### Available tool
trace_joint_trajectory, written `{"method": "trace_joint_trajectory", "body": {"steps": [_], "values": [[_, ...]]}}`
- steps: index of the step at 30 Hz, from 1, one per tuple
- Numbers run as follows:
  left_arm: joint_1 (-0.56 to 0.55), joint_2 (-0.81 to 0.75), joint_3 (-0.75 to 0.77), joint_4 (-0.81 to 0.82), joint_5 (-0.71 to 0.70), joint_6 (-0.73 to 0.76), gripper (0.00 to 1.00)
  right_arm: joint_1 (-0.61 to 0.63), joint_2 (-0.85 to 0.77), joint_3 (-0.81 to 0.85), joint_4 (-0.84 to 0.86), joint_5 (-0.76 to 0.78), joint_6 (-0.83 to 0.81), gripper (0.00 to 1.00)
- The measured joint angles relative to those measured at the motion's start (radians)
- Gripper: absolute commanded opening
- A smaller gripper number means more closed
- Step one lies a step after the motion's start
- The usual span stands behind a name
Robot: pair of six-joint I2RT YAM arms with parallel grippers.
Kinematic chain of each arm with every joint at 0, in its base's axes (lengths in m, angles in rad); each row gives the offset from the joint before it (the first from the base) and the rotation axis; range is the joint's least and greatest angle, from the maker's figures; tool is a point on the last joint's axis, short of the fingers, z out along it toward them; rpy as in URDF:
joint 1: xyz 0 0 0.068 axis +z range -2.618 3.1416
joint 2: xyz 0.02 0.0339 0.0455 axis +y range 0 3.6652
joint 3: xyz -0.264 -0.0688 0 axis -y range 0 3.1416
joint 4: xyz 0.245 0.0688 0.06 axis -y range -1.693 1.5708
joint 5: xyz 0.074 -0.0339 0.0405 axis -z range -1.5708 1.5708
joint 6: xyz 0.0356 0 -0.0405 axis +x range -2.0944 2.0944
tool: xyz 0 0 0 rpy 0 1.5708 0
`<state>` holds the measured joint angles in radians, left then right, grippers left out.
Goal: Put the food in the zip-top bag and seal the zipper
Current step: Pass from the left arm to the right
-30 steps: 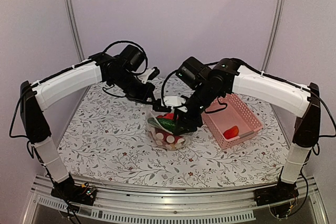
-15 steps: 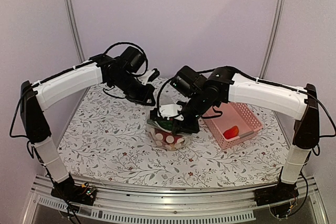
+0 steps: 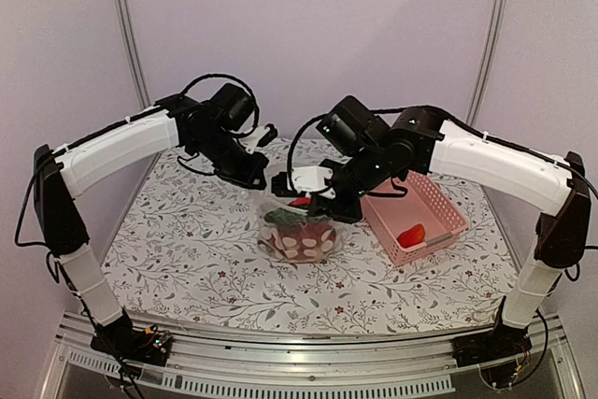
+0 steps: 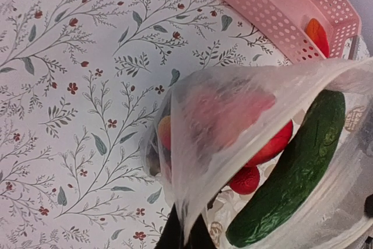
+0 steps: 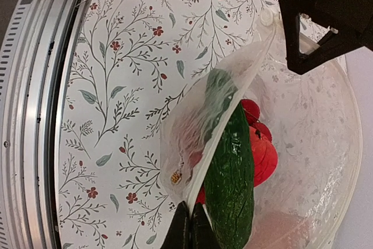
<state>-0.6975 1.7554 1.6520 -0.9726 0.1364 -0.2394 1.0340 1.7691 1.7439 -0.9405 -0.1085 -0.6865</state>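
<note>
While both jaws clench its plastic, the clear crinkly bag (image 5: 317,138) holds green and red food (image 5: 232,167).

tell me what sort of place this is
Probably a robot lab, not a kitchen: two arms bolted to an aluminium rail, a plain backdrop framed by metal poles, and toy food in a zip-top bag.

Clear zip-top bag (image 5: 317,144), mouth open, holds green piece (image 5: 230,170) and red fruits (image 5: 263,157).

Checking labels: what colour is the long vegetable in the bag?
Long vegetable: dark green, right wrist view.
</note>
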Motion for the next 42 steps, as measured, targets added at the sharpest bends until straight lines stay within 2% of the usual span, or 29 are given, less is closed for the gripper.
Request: {"method": "trace_joint_trajectory", "body": {"steps": [7, 13, 18, 24, 26, 28, 29, 36, 42], "values": [[0.013, -0.087, -0.006, 0.039, 0.057, -0.004, 0.0, -0.017, -0.016, 0.002, 0.007, 0.004, -0.006, 0.0], [0.007, -0.024, 0.002, 0.013, 0.134, -0.004, 0.0, -0.051, -0.016, 0.003, 0.011, 0.016, 0.0, 0.0], [0.006, -0.018, 0.019, -0.032, 0.107, 0.027, 0.0, -0.08, -0.018, 0.003, 0.015, 0.014, 0.003, 0.0], [0.006, -0.014, 0.059, -0.06, 0.092, 0.036, 0.03, -0.08, -0.023, 0.003, 0.011, -0.065, 0.005, 0.02], [0.006, -0.013, 0.079, -0.061, 0.102, 0.039, 0.1, -0.079, -0.023, 0.003, 0.004, -0.09, 0.009, 0.02], [0.006, -0.013, 0.1, -0.061, 0.115, 0.045, 0.25, -0.079, -0.023, 0.005, 0.002, -0.114, 0.013, 0.02], [0.006, -0.013, 0.108, -0.061, 0.118, 0.052, 0.29, -0.079, -0.023, 0.006, 0.002, -0.124, 0.016, 0.02], [0.007, -0.013, 0.117, -0.093, 0.039, 0.067, 0.35, -0.079, -0.017, 0.024, -0.002, -0.166, 0.019, 0.02], [0.016, -0.053, 0.043, -0.087, 0.009, 0.084, 0.31, -0.079, -0.006, 0.024, -0.002, -0.181, 0.02, 0.02]]}}
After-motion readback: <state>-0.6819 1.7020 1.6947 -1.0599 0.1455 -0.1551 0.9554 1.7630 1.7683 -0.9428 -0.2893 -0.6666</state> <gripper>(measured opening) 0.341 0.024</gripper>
